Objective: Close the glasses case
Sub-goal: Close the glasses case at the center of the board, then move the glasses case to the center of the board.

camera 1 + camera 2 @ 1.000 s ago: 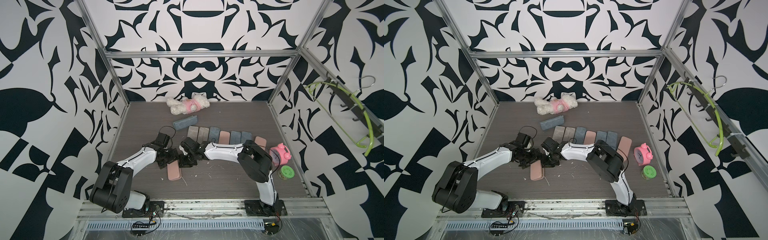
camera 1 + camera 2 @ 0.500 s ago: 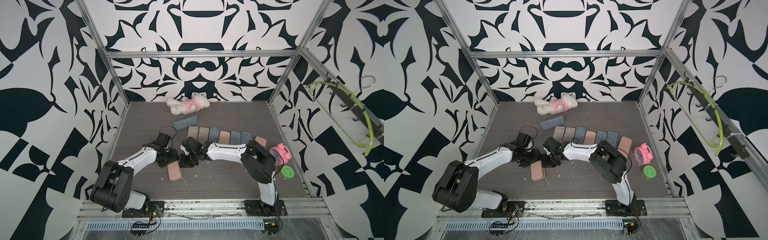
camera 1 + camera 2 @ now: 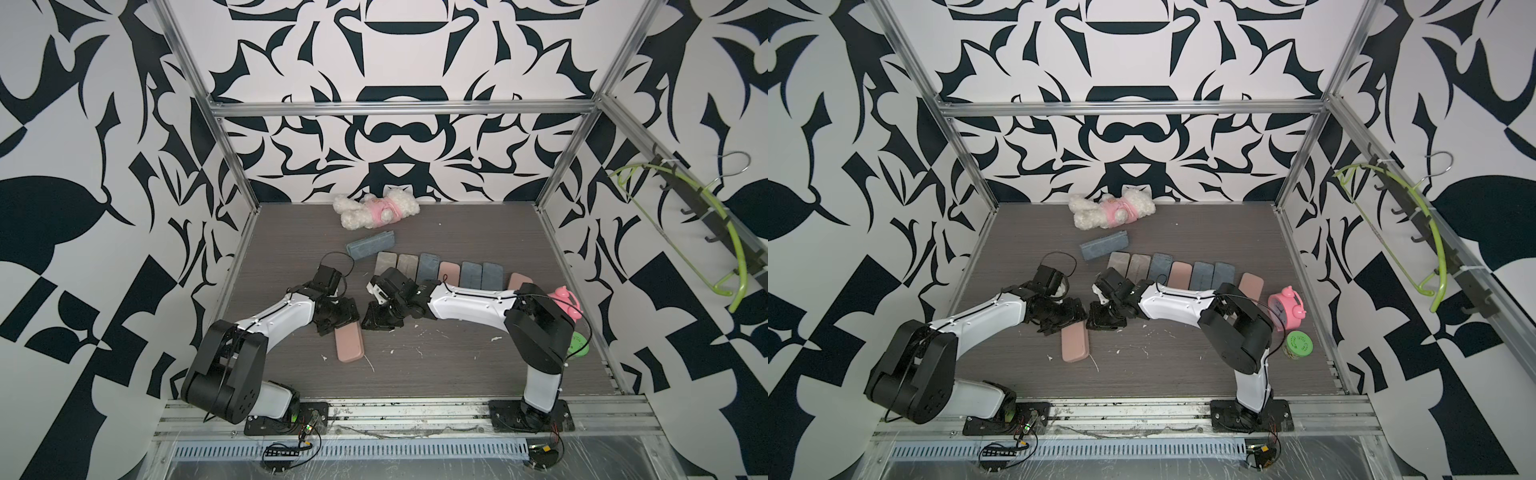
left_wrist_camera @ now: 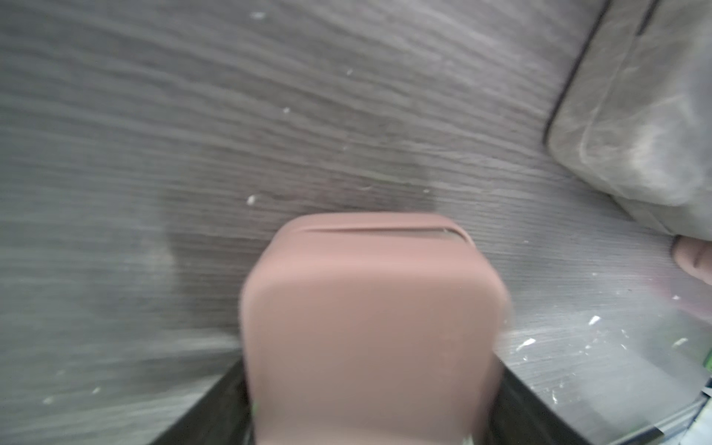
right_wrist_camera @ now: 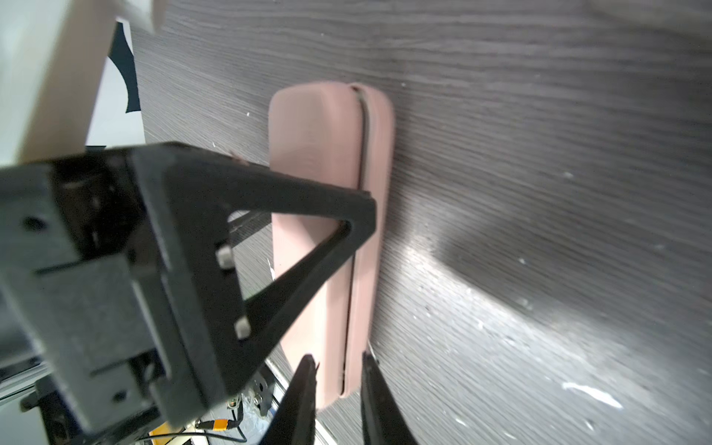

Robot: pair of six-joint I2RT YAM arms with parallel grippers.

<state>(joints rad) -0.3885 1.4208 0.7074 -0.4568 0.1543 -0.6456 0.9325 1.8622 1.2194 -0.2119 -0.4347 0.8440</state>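
The pink glasses case lies flat on the table with its lid down; only a thin seam shows along its edge. My left gripper straddles its far end. In the left wrist view the case fills the space between the two dark fingers, which stand wide at its sides. My right gripper sits just right of that end. Its jaws stand a narrow gap apart over the case's tip, and I see nothing held between them.
A row of several closed cases lies behind the grippers, and a grey-blue case lies further back. A plush toy rests by the back wall. A pink alarm clock and a green-lidded jar stand at the right edge.
The right arm's elbow has swung slightly to the right. The case and left gripper stay about where they were, but the right gripper has moved a little to the right.
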